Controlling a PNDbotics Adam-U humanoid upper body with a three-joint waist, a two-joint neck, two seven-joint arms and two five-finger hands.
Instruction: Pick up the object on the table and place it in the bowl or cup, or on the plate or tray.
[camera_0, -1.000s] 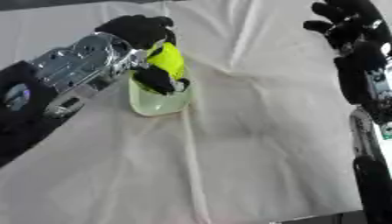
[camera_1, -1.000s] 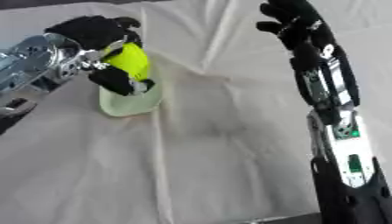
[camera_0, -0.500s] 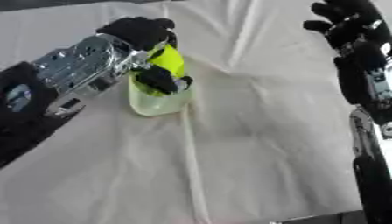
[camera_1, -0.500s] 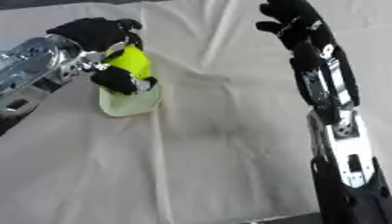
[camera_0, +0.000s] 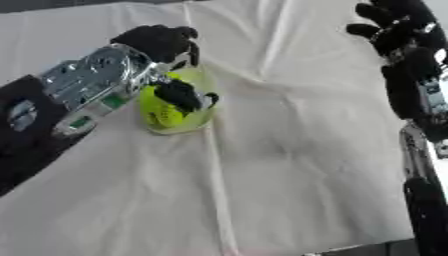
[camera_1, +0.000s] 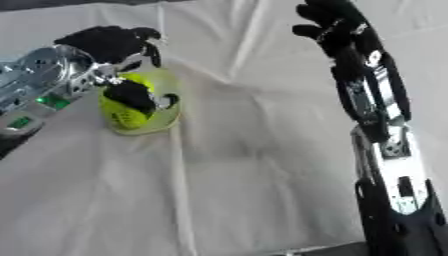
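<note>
White wrinkled cloth over desk (camera_0: 262, 165) | left hand (camera_0: 162, 45) open above bright yellow-green ball (camera_0: 164, 107), lowered inside pale green translucent bowl (camera_0: 197, 117) | right hand (camera_1: 337, 25) raised, fingers spread, empty | advised: withdraw straight up.

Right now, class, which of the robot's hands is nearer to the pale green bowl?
Left. The left hand is over the pale green bowl, fingers open above the yellow object inside it. The right hand is raised far to the bowl's right, fingers relaxed.

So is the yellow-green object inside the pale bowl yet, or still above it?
Inside. The yellow-green object sits low within the pale bowl, below its rim, with the left robot hand open above it.
</note>
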